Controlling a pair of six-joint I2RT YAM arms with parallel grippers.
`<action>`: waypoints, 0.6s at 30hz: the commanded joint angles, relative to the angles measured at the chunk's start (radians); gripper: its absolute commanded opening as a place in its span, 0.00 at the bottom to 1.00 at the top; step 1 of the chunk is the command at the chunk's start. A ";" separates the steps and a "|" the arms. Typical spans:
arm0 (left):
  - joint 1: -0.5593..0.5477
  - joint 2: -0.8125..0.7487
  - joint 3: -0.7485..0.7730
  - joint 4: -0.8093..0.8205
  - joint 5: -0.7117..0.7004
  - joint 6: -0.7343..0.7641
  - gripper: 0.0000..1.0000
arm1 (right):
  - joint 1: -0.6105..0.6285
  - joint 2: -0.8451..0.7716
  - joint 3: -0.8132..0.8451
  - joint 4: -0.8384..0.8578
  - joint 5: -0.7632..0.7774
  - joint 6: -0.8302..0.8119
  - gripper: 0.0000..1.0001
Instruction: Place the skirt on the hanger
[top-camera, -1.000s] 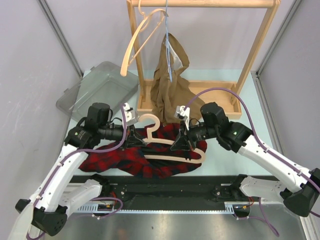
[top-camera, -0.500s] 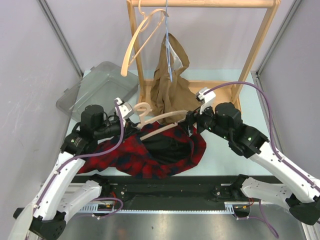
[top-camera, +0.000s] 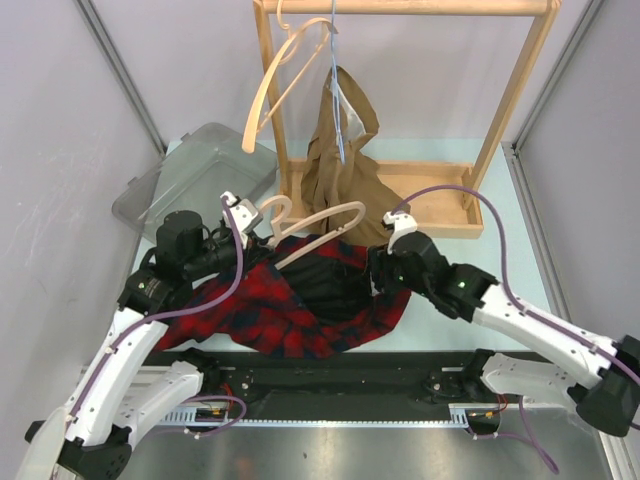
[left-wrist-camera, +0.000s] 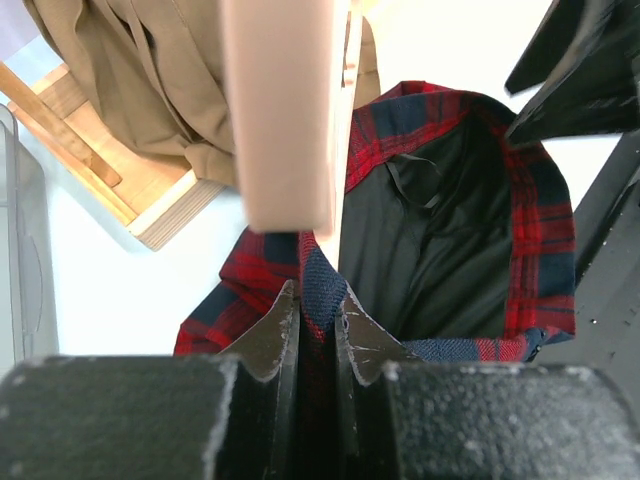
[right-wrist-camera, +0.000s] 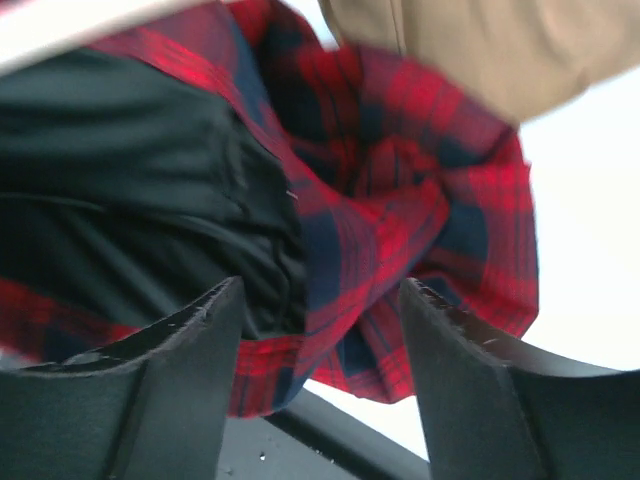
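The red and navy plaid skirt (top-camera: 290, 320) lies bunched at the table's near middle, its black lining (left-wrist-camera: 450, 230) facing up. My left gripper (top-camera: 262, 256) is shut on the waistband (left-wrist-camera: 318, 270) and holds that edge off the table. The pale wooden hanger (top-camera: 318, 224) slants upward just above those jaws, and its blurred arm (left-wrist-camera: 280, 110) fills the top middle of the left wrist view. Whether the jaws also pinch the hanger I cannot tell. My right gripper (top-camera: 378, 272) hovers open over the skirt's right side (right-wrist-camera: 400, 200), with nothing between its fingers (right-wrist-camera: 190, 370).
A wooden clothes rack (top-camera: 505, 100) stands at the back with a tan garment (top-camera: 335, 170) hanging from it and another pale hanger (top-camera: 285, 70) on its rail. A clear plastic bin (top-camera: 195, 175) sits at the back left. A black rail (top-camera: 330, 370) runs along the near edge.
My right gripper has opened, let go of the hanger and come down over the skirt's right side. My left gripper has turned, and the hanger now slants up.
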 joint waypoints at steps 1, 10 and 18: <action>0.006 -0.023 0.059 0.058 -0.019 -0.003 0.00 | 0.016 0.079 -0.018 0.057 0.078 0.096 0.62; 0.006 -0.034 0.073 0.026 -0.001 0.008 0.00 | -0.065 0.096 -0.018 0.070 0.195 0.143 0.00; 0.006 -0.067 0.087 -0.028 0.131 0.040 0.00 | -0.309 0.165 0.079 0.183 0.056 0.031 0.00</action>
